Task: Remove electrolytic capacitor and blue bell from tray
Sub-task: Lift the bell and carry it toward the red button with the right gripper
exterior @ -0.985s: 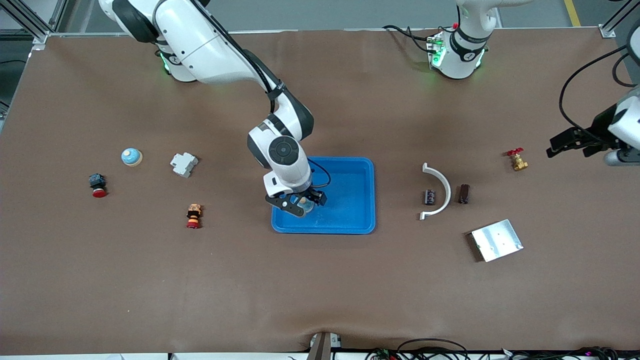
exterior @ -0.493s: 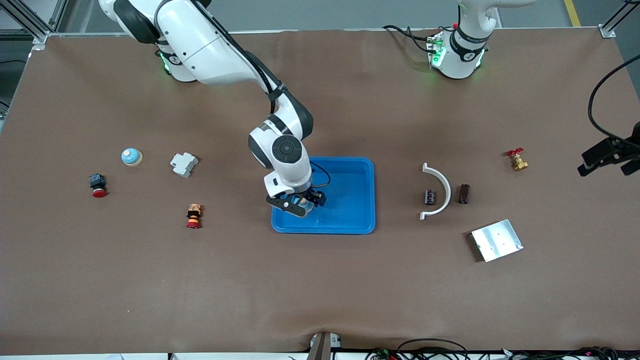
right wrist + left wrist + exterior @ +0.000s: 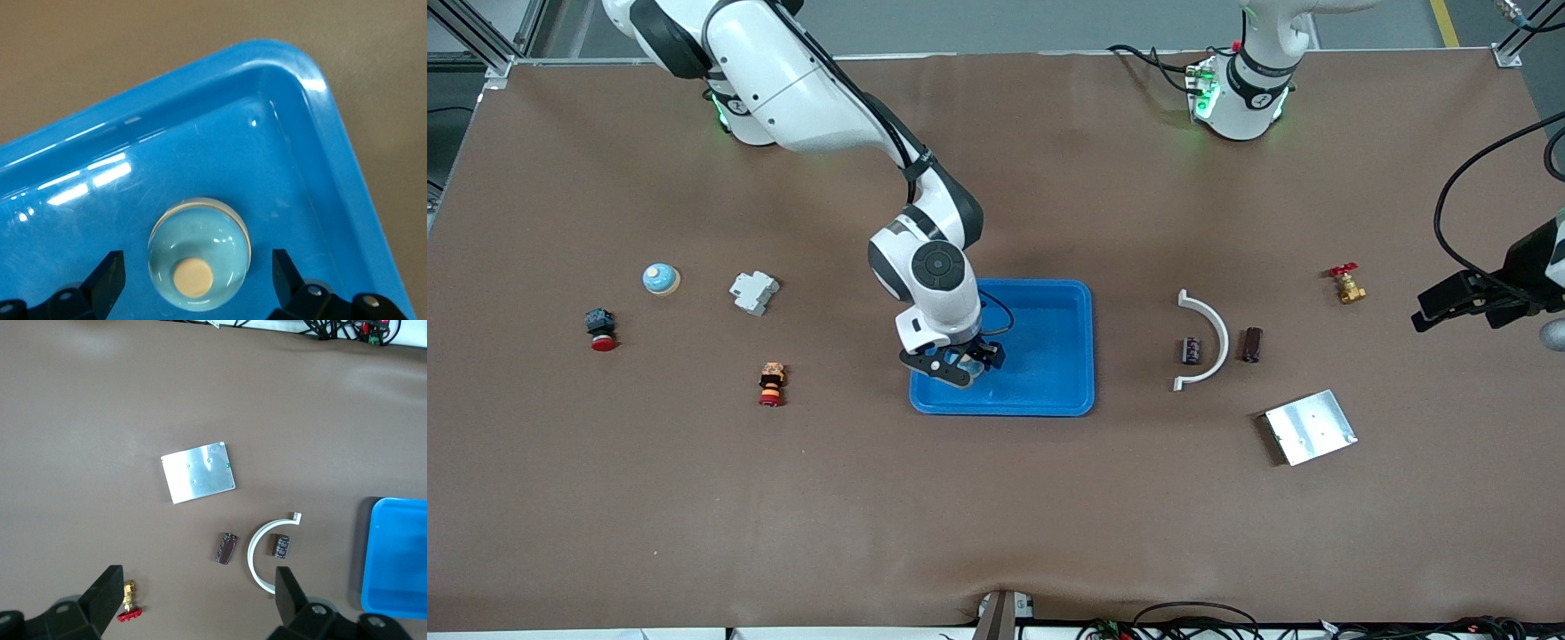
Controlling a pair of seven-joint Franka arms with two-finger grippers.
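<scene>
Over the last second the right gripper (image 3: 959, 362) has barely shifted, sinking a touch lower into the tray, while the left gripper (image 3: 1463, 300) swung out toward the bench edge and has come partly back. The right fingers (image 3: 107, 283) stand wide apart on either side of the blue bell (image 3: 199, 257) and do not touch it yet; they look to be just starting to draw in. The bell sits in the tray (image 3: 1049, 391), in the corner nearest the front camera toward the right arm's end, close to the rim. It is a smooth, glossy dome with a pale button on top — rigid, probably light metal, and slippery where it curves, so the fingers should take it low across its widest girth near the base ring, not on the crown, where it could squirt out. The left gripper hangs open over the bench's left-arm end and waits, with a red-handled brass valve (image 3: 128, 603) below it. Two dark capacitors (image 3: 226, 548) lie on the bench, one on each side of a white curved piece (image 3: 257, 557), well clear of the tray — a silver plate (image 3: 199, 472) is nearer the front camera.
</scene>
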